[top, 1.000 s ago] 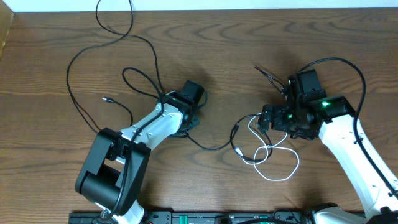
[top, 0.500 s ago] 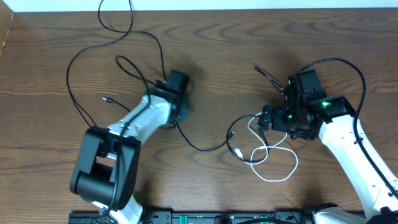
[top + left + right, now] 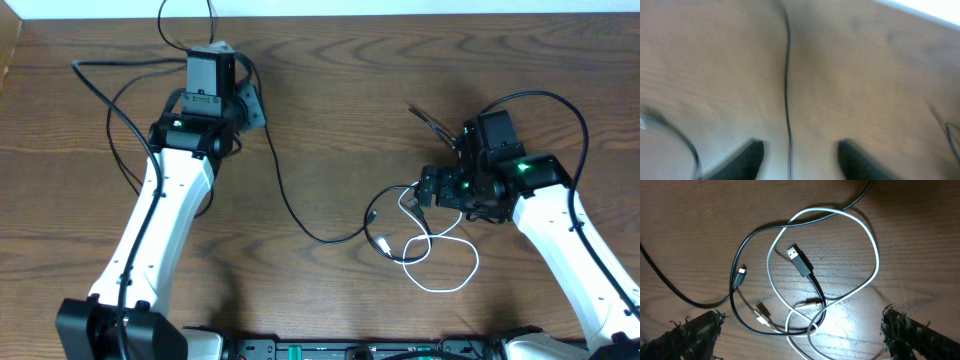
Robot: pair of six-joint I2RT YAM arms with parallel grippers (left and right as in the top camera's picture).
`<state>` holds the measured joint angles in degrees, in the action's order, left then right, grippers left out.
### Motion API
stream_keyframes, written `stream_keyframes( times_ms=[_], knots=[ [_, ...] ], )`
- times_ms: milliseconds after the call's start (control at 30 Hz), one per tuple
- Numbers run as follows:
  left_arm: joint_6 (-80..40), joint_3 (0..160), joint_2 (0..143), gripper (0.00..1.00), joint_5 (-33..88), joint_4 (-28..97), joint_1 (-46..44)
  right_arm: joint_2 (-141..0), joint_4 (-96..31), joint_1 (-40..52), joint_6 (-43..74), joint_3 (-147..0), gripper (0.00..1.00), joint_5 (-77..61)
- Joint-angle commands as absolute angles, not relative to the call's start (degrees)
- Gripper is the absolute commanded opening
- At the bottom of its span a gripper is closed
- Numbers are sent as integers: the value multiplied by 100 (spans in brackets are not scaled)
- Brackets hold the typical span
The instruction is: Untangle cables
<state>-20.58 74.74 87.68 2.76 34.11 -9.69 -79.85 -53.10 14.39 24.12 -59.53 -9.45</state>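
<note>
Two arms at work. Left gripper (image 3: 243, 98) sits close to the table's far edge (image 3: 400, 17), with little room beyond it; open wood lies between the arms. Its jaws stand apart, and a long black cable (image 3: 290, 205) runs loose between the fingers (image 3: 747, 159). Right gripper (image 3: 805, 330) hovers wide open over the white cable (image 3: 870, 265), which is looped with a second black cable (image 3: 807, 275). Since a second ago, the left arm swung from mid-table to the far edge and unclamped. Right arm unmoved.
</note>
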Motion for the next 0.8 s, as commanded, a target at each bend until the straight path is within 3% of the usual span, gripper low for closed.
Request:
stream_keyframes(
  times_ms=[0, 33, 200, 333, 533, 767],
  knots=[
    [-2477, 7336, 9015, 87, 1463, 4007, -1092, -7950, -5310, 1468, 2456, -5951, 99, -980],
    [-2475, 7319, 9045, 92, 1800, 4200, -1138, -7950, -5310, 1468, 2456, -5951, 99, -980],
    [-2495, 7312, 9089, 93, 3247, 4936, -1347, -7950, -5264, 1468, 2458, -5951, 99, -980],
    [-3087, 7284, 9089, 93, 3284, 5227, -1621, -7950, -5221, 1468, 2458, -5951, 99, -982],
    [-5649, 7065, 9089, 93, 998, 5673, -2309, -7950, -5231, 1468, 2460, -5951, 99, -982],
    [-7323, 6602, 9089, 93, -405, 5605, -2794, -7950, -5293, 1468, 2458, -5922, 99, -982]
  ],
)
